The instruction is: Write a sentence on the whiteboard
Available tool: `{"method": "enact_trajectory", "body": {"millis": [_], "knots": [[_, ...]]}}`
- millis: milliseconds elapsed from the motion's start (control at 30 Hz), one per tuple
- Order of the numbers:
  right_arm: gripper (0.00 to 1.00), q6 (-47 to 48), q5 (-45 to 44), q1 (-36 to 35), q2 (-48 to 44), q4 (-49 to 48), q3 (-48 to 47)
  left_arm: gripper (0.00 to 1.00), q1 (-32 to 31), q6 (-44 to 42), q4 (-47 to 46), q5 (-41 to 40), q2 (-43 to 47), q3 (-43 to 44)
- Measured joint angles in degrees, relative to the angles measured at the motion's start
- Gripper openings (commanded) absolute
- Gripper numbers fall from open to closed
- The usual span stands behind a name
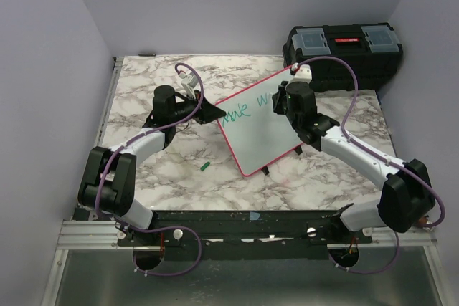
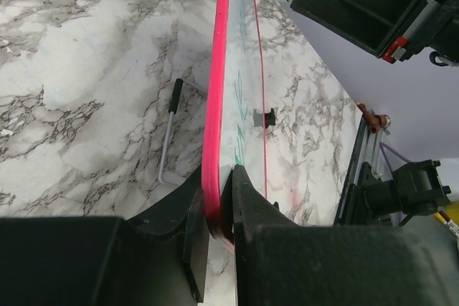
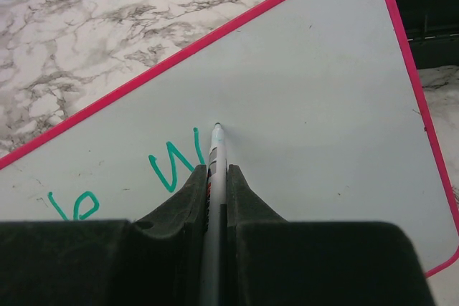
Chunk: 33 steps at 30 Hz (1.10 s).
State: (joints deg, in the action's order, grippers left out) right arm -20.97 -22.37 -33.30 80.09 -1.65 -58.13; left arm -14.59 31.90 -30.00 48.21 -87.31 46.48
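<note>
The whiteboard [image 1: 262, 130], white with a pink-red frame, stands tilted on the marble table, and green writing [image 1: 242, 111] runs across its upper part. My left gripper [image 1: 214, 114] is shut on the board's left edge; in the left wrist view the pink frame [image 2: 215, 98] is pinched between the jaws of that gripper [image 2: 221, 198]. My right gripper [image 1: 281, 102] is shut on a white marker [image 3: 217, 147]. The marker's tip touches the board [image 3: 315, 84] just right of a green "W" [image 3: 172, 164]. My right gripper [image 3: 217, 171] points at the board's face.
A black toolbox [image 1: 344, 51] sits at the back right, behind the board. A small green cap [image 1: 206, 167] lies on the table in front of the left arm. A wire stand [image 2: 168, 141] lies behind the board. Purple walls close in both sides.
</note>
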Motion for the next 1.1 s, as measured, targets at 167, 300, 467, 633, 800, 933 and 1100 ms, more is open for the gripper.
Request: {"method": "enact_trajectory", "body": {"millis": [167,300,467,633,800,933,1100], "knots": [[0.01,0.00,0.00,0.00,0.22,-0.37,0.00,0.00,0.00,0.00,0.11,-0.02,0.00,0.00],[0.01,0.00,0.00,0.00,0.28,-0.42,0.00,0.00,0.00,0.02,0.15,-0.07,0.00,0.00],[0.01,-0.02,0.20,0.00,0.26,-0.44,0.02,0.00,0.00,0.02,0.17,-0.09,0.00,0.00],[0.01,-0.42,1.14,0.00,-0.98,-0.87,1.86,0.00,0.00,0.00,0.17,-0.07,0.00,0.00],[0.01,-1.27,2.16,0.00,-3.19,-0.74,5.05,0.00,0.00,0.00,0.17,-0.07,0.00,0.00],[0.01,-1.53,2.43,0.00,-3.93,0.04,5.38,0.00,0.00,0.00,0.11,-0.02,0.09,0.00],[0.01,-1.55,2.80,0.00,-4.92,1.73,5.38,0.00,-0.07,-0.31,0.11,0.04,0.44,0.00]]}}
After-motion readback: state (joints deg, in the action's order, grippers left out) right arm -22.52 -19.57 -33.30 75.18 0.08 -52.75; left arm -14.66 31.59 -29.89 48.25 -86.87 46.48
